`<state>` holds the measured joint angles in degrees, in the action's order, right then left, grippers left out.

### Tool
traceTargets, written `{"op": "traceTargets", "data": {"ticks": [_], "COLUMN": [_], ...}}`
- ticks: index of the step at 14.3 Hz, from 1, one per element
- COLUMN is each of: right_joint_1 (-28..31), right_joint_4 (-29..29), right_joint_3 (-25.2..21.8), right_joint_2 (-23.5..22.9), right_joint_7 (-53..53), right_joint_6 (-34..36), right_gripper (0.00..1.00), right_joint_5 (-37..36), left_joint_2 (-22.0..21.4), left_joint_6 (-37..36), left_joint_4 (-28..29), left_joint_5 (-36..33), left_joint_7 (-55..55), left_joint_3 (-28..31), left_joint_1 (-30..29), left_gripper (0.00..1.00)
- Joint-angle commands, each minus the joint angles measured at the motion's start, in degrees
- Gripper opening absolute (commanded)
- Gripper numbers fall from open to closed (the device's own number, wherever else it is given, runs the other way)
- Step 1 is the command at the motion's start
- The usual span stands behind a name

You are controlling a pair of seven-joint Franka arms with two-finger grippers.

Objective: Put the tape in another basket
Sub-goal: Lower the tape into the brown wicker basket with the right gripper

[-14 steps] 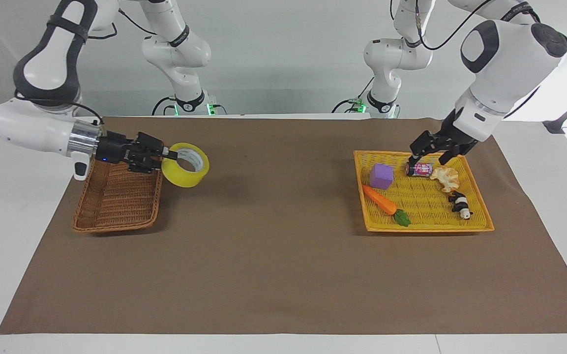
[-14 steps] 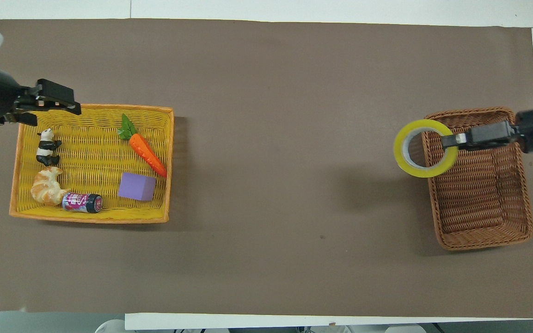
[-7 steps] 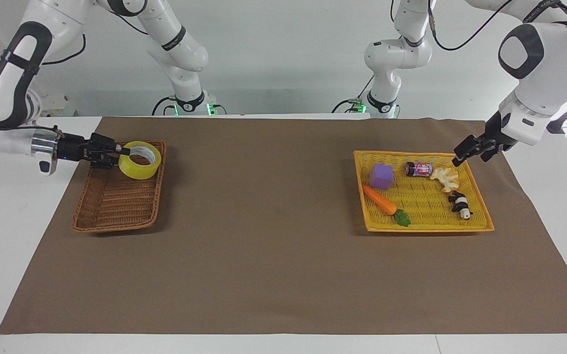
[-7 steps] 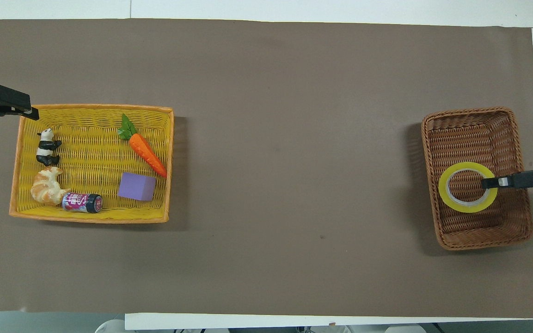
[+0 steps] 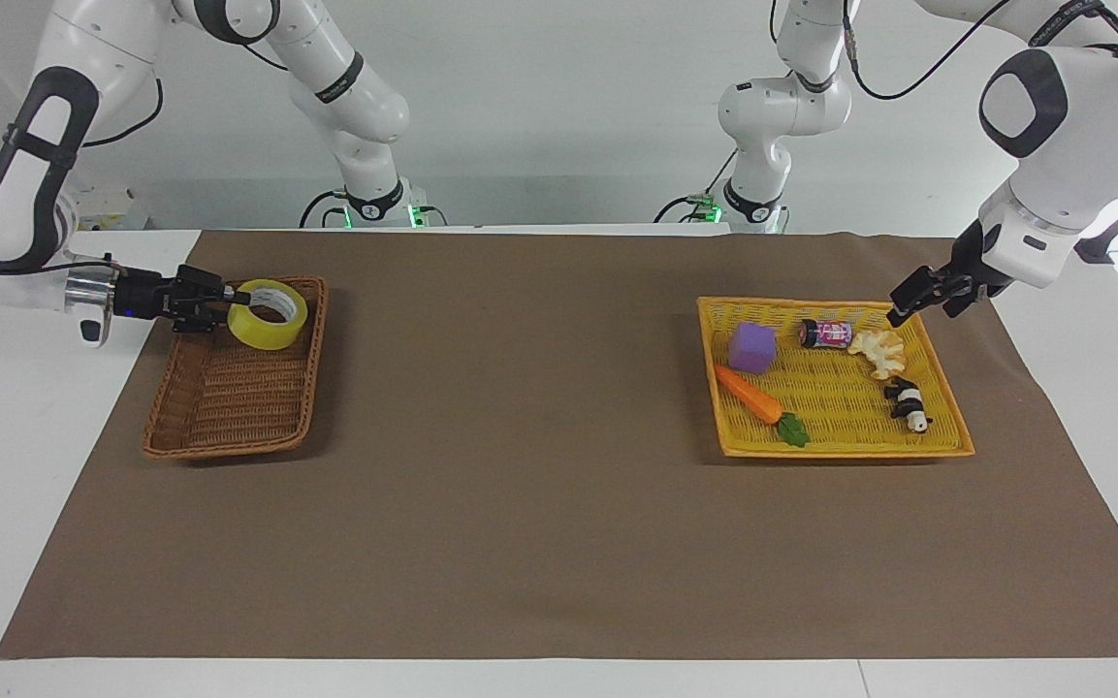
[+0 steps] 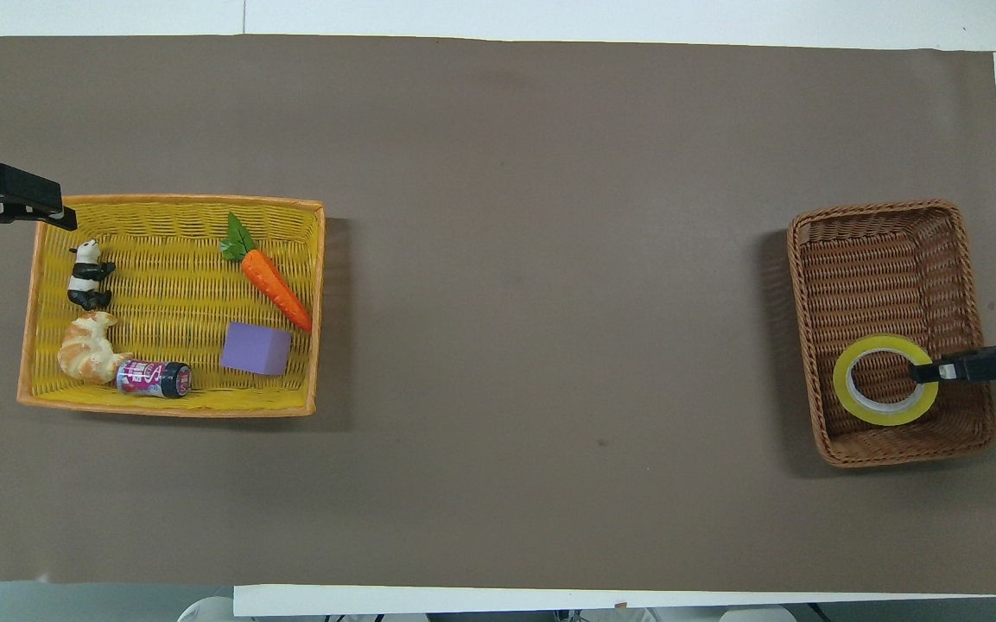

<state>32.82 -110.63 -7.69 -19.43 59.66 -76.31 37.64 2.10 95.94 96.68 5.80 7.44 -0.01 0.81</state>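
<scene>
The yellow tape [image 5: 272, 333] is held by my right gripper [image 5: 229, 299], which is shut on its rim with one finger through the hole. The tape sits low in the brown wicker basket [image 5: 229, 397], at the end nearer to the robots. In the overhead view the tape [image 6: 886, 417] lies within the basket [image 6: 886, 276], with the right gripper [image 6: 921, 373] reaching in from the right arm's end of the table. I cannot tell if the tape touches the basket floor. My left gripper [image 5: 917, 301] is open and empty, up beside the yellow-orange basket [image 5: 946, 412].
The yellow-orange basket [image 6: 169, 402] holds a purple cube [image 6: 256, 348], a carrot [image 6: 273, 285], a can [image 6: 154, 379], a croissant [image 6: 87, 348] and a panda figure [image 6: 87, 275]. A brown mat [image 6: 549, 302] covers the table.
My right gripper carried the tape from beside the brown basket's rim to over the basket and lowered it in. My left gripper drew back from over the yellow-orange basket to beside it.
</scene>
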Motion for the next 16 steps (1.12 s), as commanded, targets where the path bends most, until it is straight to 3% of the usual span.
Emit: {"op": "traceTargets", "data": {"ticks": [1,10,11,12,13,16], "right_joint_1": [0.8,0.6,0.6,0.5,0.4,0.1], "right_joint_4": [1.5,0.9,0.9,0.9,1.0,2.5], "right_joint_3": [1.0,1.0,1.0,1.0,1.0,1.1], "right_joint_2": [-0.7,-0.8,-0.8,-0.8,-0.9,-1.2], "right_joint_7": [1.7,4.0,4.4,4.5,4.8,9.0], "right_joint_6": [0.7,-4.0,-4.4,-4.8,-5.1,-6.8], "right_gripper": [0.0,0.01,0.13,0.52,1.0,1.0], "right_joint_5": [-1.5,-4.1,-4.2,-4.3,-4.9,-7.2], "left_joint_2": [-1.6,-2.0,-2.2,-2.5,-2.5,-2.6], "left_joint_6": [1.4,3.2,2.5,2.4,2.5,-0.1], "left_joint_4": [1.6,1.1,1.3,1.2,1.2,1.0], "left_joint_5": [-1.0,-1.3,-1.3,-1.4,-1.4,-2.0], "left_joint_7": [-0.4,-0.6,-0.5,-0.5,-0.4,-0.4], "left_joint_3": [-0.3,0.1,0.2,0.2,0.2,0.2], "left_joint_1": [-0.8,-3.2,-3.7,-5.2,-5.7,-6.3], "left_gripper": [1.0,1.0,1.0,1.0,1.0,1.0]}}
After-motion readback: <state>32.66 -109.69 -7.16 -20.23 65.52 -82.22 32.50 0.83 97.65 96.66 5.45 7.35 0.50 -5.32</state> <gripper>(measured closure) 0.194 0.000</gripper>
